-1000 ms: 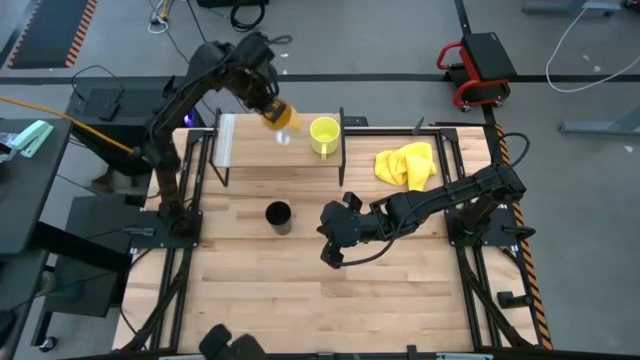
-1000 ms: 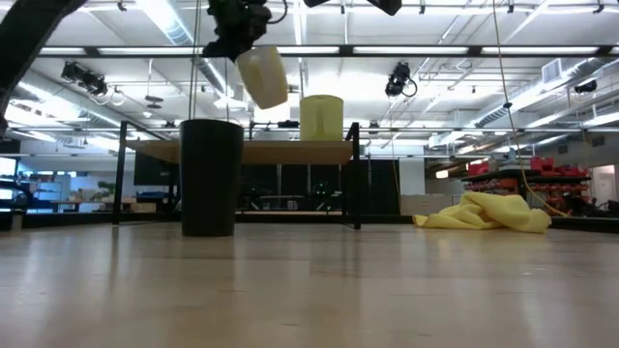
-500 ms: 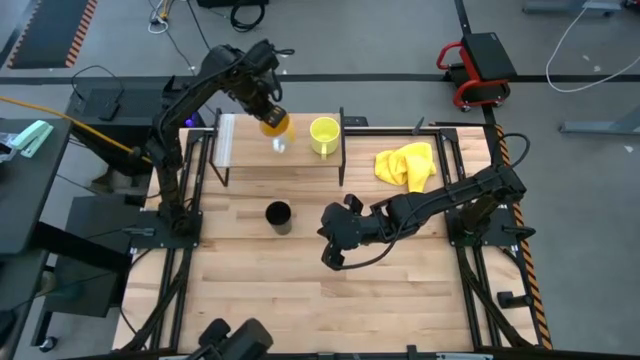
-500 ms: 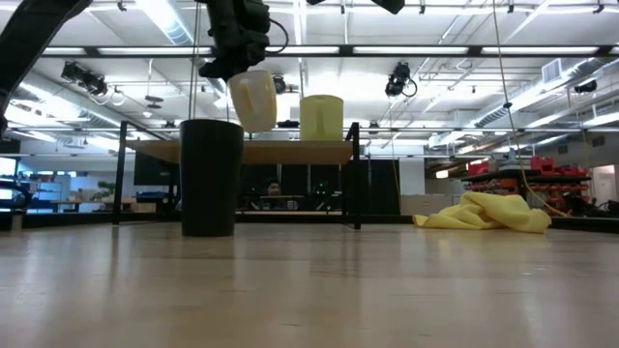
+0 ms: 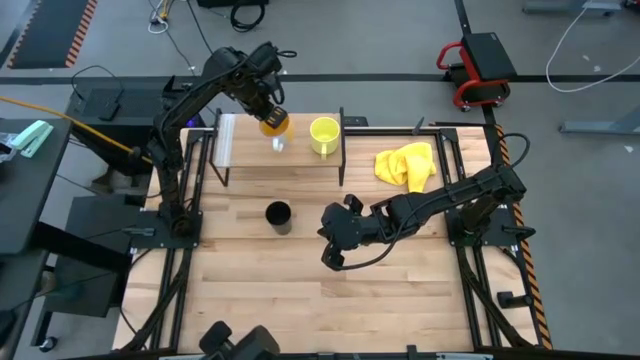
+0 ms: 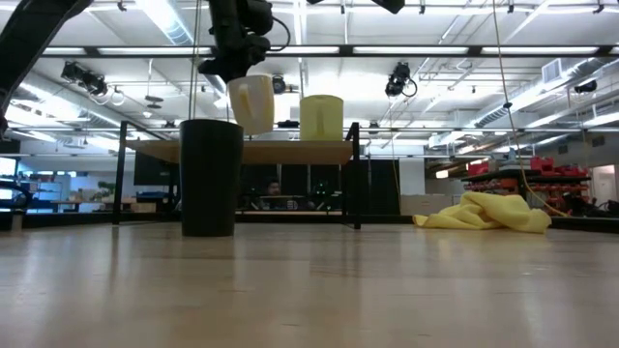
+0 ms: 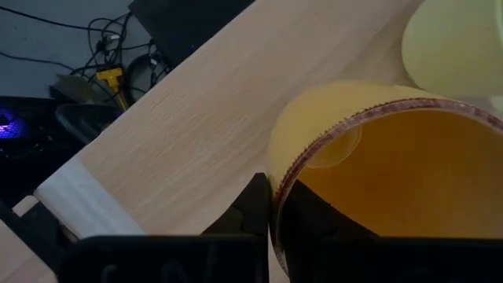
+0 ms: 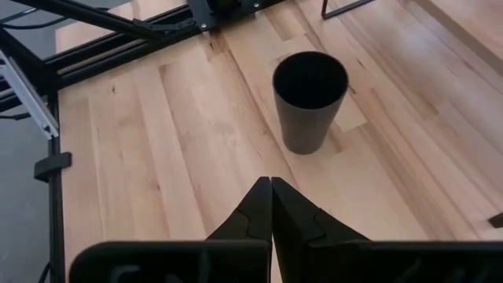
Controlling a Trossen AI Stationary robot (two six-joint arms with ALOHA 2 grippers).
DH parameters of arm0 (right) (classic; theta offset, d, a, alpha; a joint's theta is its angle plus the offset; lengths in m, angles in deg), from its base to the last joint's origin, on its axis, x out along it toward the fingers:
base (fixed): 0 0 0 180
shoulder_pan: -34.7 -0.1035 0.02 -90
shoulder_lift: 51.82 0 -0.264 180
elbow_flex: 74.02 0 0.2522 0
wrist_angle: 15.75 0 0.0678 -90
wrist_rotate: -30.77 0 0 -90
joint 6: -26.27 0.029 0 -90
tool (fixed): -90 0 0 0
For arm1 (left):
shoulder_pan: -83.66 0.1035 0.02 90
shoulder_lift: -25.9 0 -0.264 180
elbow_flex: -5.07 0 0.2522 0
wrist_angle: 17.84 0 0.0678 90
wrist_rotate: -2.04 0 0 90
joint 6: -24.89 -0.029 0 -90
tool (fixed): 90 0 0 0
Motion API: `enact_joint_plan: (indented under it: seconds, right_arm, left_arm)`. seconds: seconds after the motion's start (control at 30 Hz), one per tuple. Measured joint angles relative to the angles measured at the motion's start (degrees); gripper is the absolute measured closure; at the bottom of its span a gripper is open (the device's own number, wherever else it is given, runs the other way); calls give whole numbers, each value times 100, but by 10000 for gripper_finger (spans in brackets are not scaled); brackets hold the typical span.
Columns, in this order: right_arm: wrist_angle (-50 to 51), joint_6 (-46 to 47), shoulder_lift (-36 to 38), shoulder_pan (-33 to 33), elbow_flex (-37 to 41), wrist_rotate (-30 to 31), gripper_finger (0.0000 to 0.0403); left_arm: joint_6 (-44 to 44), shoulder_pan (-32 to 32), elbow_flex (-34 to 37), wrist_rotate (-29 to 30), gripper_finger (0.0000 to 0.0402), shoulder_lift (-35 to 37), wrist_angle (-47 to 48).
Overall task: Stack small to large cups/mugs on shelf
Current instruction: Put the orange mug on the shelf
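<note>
Much of the orange mug [image 5: 273, 123] is hidden in the high view by the left gripper [image 5: 262, 103], which is clamped on its rim near the top centre of the frame, above the shelf [image 5: 245, 150]. In the low view the mug hangs clear of the shelf board, left of the yellow mug [image 6: 321, 118], which stands on the shelf; the two do not touch. The left wrist view shows only part of the orange mug's mouth, cut off at the frame edge. The black cup [image 5: 278, 215] stands upright on the table [image 5: 400, 290] at centre, in front of the shelf, blocking part of it in the low view. The right gripper [image 5: 331, 243] sits right of centre, fingers pressed together and holding nothing. A yellow cloth [image 5: 406, 165] lies at the right.
</note>
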State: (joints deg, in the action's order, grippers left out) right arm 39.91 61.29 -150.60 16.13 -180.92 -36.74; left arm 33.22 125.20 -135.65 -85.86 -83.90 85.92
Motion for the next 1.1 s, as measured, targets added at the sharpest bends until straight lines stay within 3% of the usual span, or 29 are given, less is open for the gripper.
enact_joint_plan:
  seconds: [1.1]
  right_arm:
    - [-3,247,-4,-262,-2,312,396]
  left_arm:
    - [376,-234,-2,46,382,0,2]
